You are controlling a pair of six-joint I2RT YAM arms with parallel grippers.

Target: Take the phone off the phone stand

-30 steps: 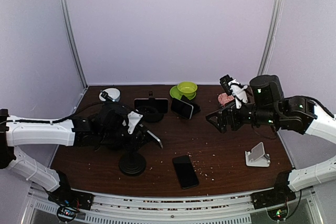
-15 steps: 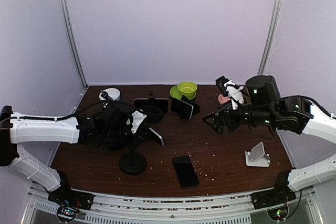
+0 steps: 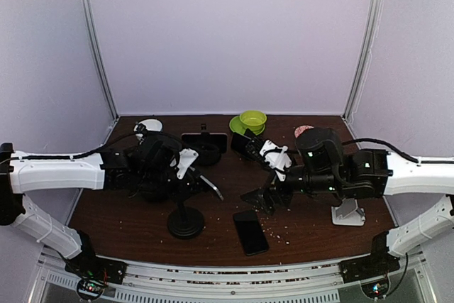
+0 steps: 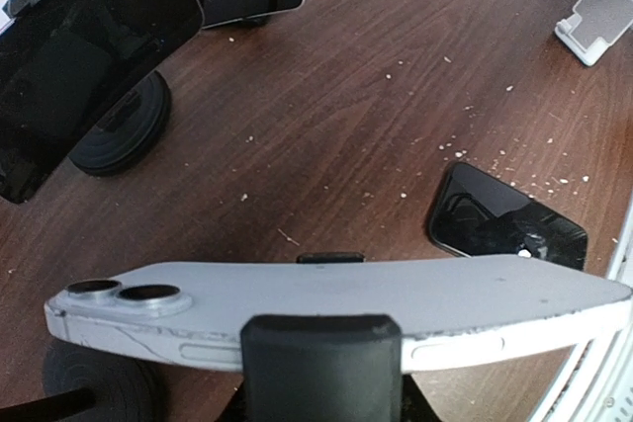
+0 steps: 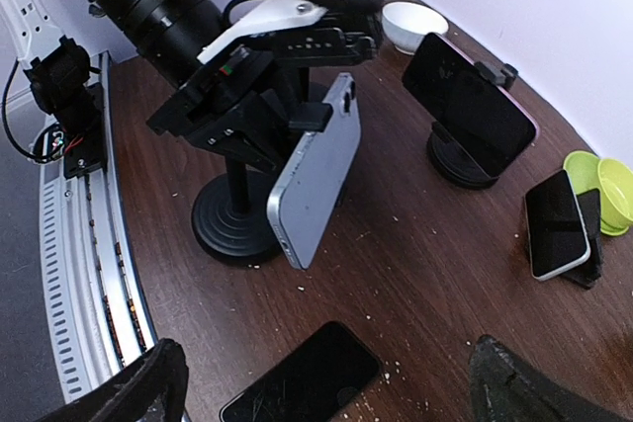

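Observation:
A silver phone (image 3: 208, 186) is tilted on edge above a black phone stand with a round base (image 3: 186, 223). My left gripper (image 3: 199, 178) is shut on the phone. In the left wrist view one black finger (image 4: 321, 363) presses its near edge and the other shows just behind the phone (image 4: 475, 298). The right wrist view shows the phone (image 5: 316, 175) over the stand base (image 5: 227, 224). Whether the stand's clamp still holds it is hidden. My right gripper (image 3: 262, 200) hangs open to the right of the phone, its wide-apart fingers (image 5: 148, 382) empty.
A black phone (image 3: 250, 231) lies flat near the front edge. Another stand with a dark phone (image 3: 204, 143) is behind, beside a phone on a small prop (image 3: 246, 146) and green bowls (image 3: 252, 118). A white stand (image 3: 348, 211) sits right, a white bowl (image 3: 148, 127) back left.
My left gripper has closed onto the phone. The right arm has swung left and down to the middle of the table, near the phone. The stand base has shifted slightly.

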